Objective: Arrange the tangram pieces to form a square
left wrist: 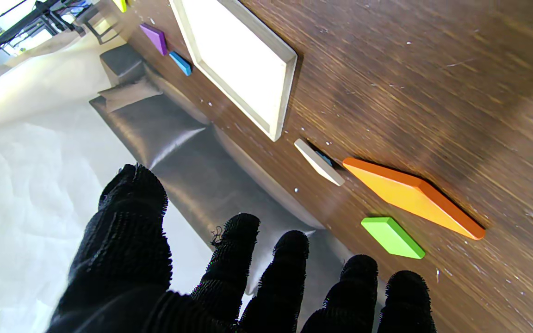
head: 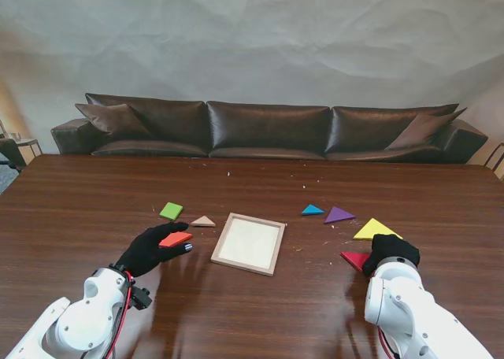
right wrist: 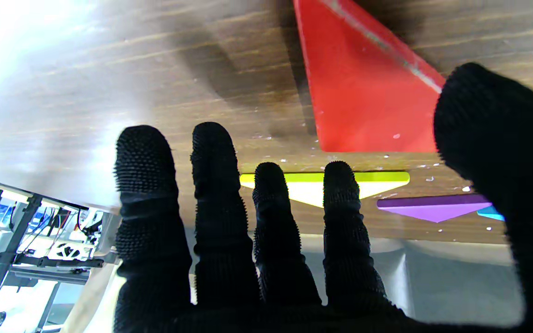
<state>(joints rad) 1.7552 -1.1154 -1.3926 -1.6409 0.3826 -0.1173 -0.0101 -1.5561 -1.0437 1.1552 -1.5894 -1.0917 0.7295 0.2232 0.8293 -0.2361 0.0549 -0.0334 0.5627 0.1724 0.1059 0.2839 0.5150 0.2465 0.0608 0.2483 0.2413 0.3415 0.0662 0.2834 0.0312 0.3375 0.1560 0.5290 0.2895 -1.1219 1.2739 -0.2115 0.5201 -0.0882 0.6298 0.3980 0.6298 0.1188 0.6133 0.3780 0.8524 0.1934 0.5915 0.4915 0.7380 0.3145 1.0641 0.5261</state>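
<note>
The wooden square frame [head: 274, 248] [left wrist: 289, 64] lies flat in the middle of the table. To its left are a green square [head: 171, 211] [left wrist: 392, 237], a tan triangle [head: 203, 221] [left wrist: 319, 162] and an orange parallelogram [head: 175, 238] [left wrist: 414, 196]. My left hand [head: 150, 249] [left wrist: 248, 277] hovers open over the orange piece, which rests on the table. Right of the frame lie a blue triangle [head: 312, 210] [right wrist: 491, 212], a purple triangle [head: 339, 215] [right wrist: 433, 206], a yellow triangle [head: 376, 230] [right wrist: 312, 187] and a red triangle [head: 356, 258] [right wrist: 363, 92]. Beside the red triangle, my right hand [head: 391, 250] [right wrist: 271, 240] is open with fingers spread.
A dark leather sofa [head: 268, 127] runs along the table's far edge. Small pale crumbs are scattered on the brown table [head: 252, 312] around the pieces. A chair [head: 20, 148] stands at the far left corner.
</note>
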